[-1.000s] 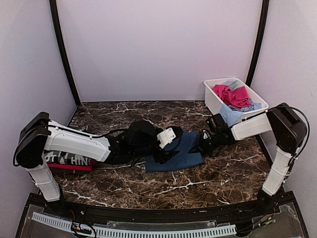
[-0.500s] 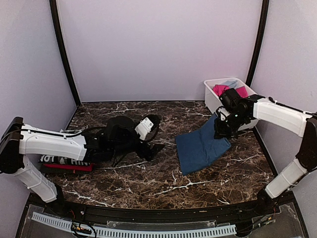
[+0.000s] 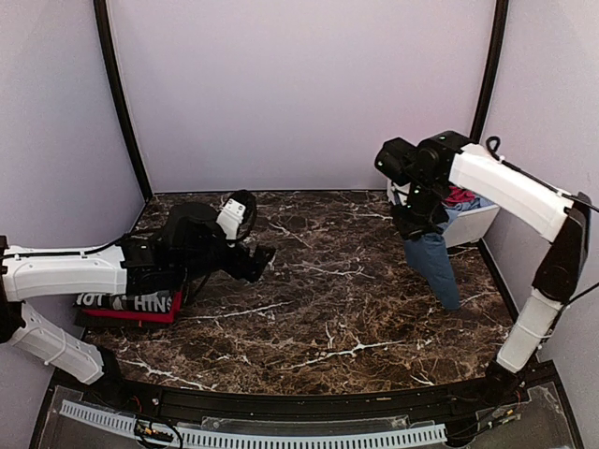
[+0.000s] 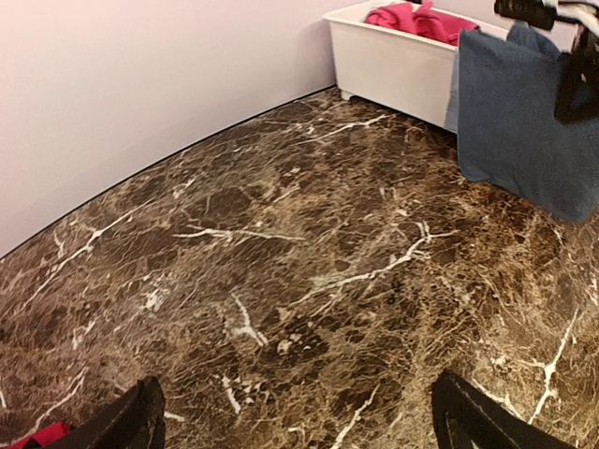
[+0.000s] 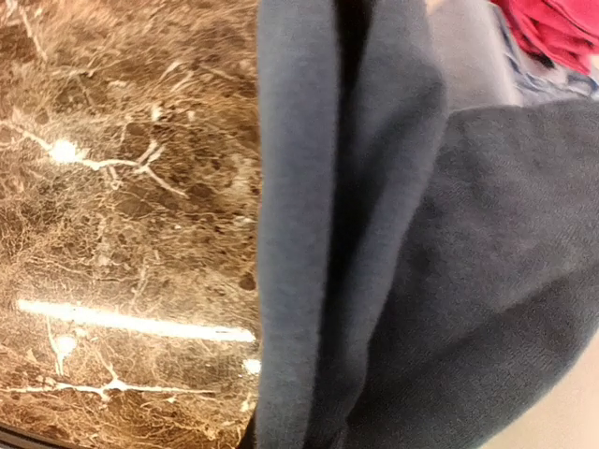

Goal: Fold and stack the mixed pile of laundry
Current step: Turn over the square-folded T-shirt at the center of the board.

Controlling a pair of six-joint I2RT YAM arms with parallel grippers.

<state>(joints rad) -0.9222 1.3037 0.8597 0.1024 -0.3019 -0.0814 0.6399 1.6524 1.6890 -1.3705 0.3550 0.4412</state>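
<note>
Right gripper (image 3: 417,221) clamps navy tee (image 3: 437,268), hanging straight down at far right corner of surface (image 3: 328,318). Left gripper (image 3: 257,261) spread wide, empty, well apart leftward.

Navy blue tee (image 3: 436,265) hangs limp at right; checked garment (image 3: 138,302) lies folded atop red tee (image 3: 140,317) at left.

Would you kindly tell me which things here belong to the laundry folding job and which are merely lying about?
Part of the job:
- navy blue tee, held up in the air
- checked garment on the red tee
- pink piece in the tub

Just lying about:
- white tub
- marble table
</note>
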